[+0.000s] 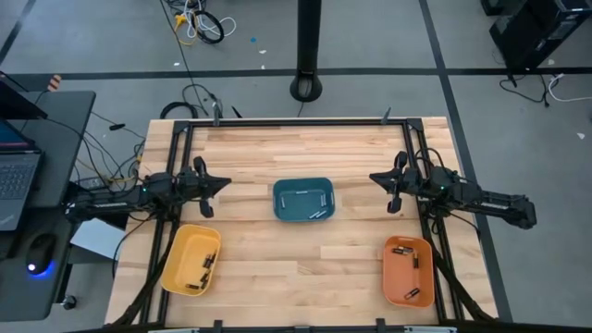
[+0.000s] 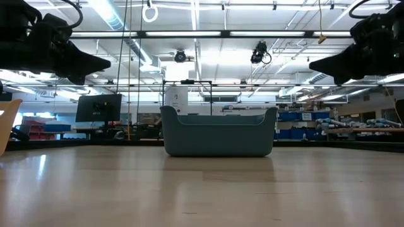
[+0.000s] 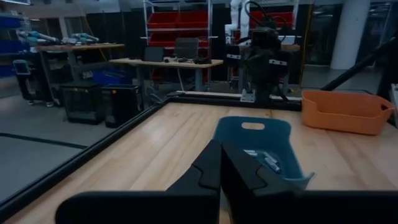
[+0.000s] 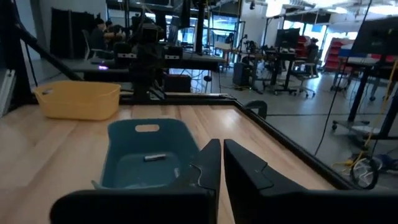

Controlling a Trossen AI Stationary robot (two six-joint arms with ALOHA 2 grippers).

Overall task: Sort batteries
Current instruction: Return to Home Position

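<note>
Wooden table (image 1: 259, 250); two dark arms at opposite sides.
left gripper (image 1: 223, 184) and right gripper (image 1: 374, 178) both closed, empty, flanking teal plastic bin (image 1: 303, 181); small silvery cylindrical batteries (image 1: 317, 212) in it; darker ones in yellow bin (image 1: 183, 254) and orange bin (image 1: 400, 282).

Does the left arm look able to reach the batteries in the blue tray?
Probably yes. The shut left gripper hovers beside the blue tray, with bare tabletop between them, and the tray's batteries lie uncovered. The right gripper waits on the tray's far side.
</note>
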